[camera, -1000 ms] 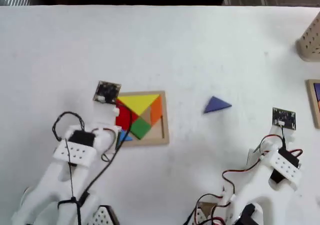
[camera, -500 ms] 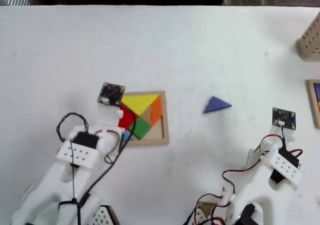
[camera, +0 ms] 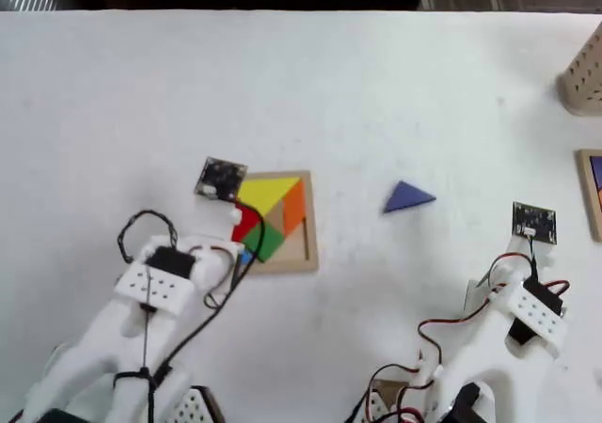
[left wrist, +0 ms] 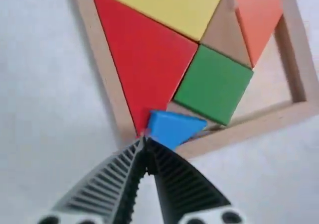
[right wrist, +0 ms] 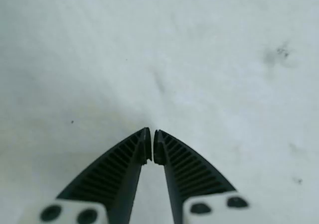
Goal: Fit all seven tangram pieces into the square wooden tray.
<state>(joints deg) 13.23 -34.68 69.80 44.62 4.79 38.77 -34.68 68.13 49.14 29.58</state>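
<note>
- The left fingers are closed together with nothing between them. Their tips are at the edge of the light blue triangle and appear to touch it.
- That triangle sits at the tray corner nearest the left arm, between the red triangle tip and the green square. It looks tipped over the rim rather than seated.
- The yellow triangle, the red one, the green square and the orange piece lie flat inside the tray, and bare wood shows beside the green square.
- A dark blue triangle lies on the table, well apart from the tray on the right arm's side.
- The right fingers are closed on nothing, above bare table well apart from the tray.
- The step appears to be nudging the light blue triangle off the rim into the bare wood by the green square.
- To do this well, push low and slowly along the rim so the piece slides down instead of flipping.
- Keep the tips clear of the red triangle, which a stray push could shift.
- The light tray may skid on the table, so use short, gentle nudges.
</note>
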